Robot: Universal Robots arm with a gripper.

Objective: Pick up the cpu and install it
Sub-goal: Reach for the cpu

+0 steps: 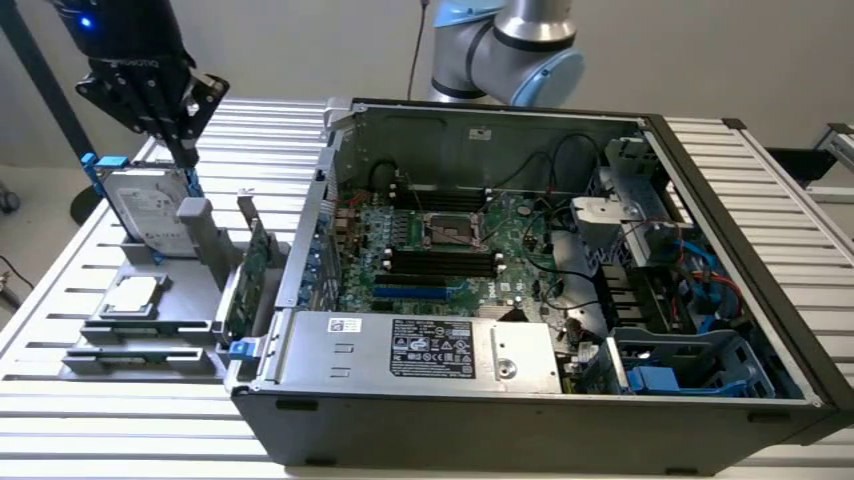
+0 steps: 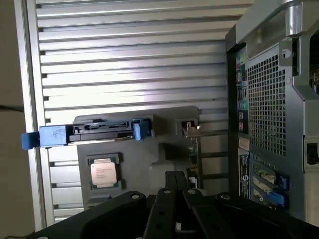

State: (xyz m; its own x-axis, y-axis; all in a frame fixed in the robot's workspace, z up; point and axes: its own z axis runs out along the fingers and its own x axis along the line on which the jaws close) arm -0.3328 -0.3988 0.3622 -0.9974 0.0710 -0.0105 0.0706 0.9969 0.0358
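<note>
Pickup not begun. The cpu [image 1: 134, 295] [image 2: 104, 173] lies flat in a recess of the grey holder [image 1: 160, 335] on the slatted bench [image 1: 80, 420], untouched. The tool [image 1: 178, 142] [image 2: 175, 177] hangs clenched and empty, high over the holder's far end, just above the upright hard drive [image 1: 147, 210] in its blue bracket. The motherboard socket [image 1: 447, 232] in the open computer case [image 1: 534, 400] looks unoccupied, so grasp, carry and seating are all left. The drive stands close behind the cpu. A green circuit card [image 1: 240, 285] on edge stands between cpu and case.
</note>
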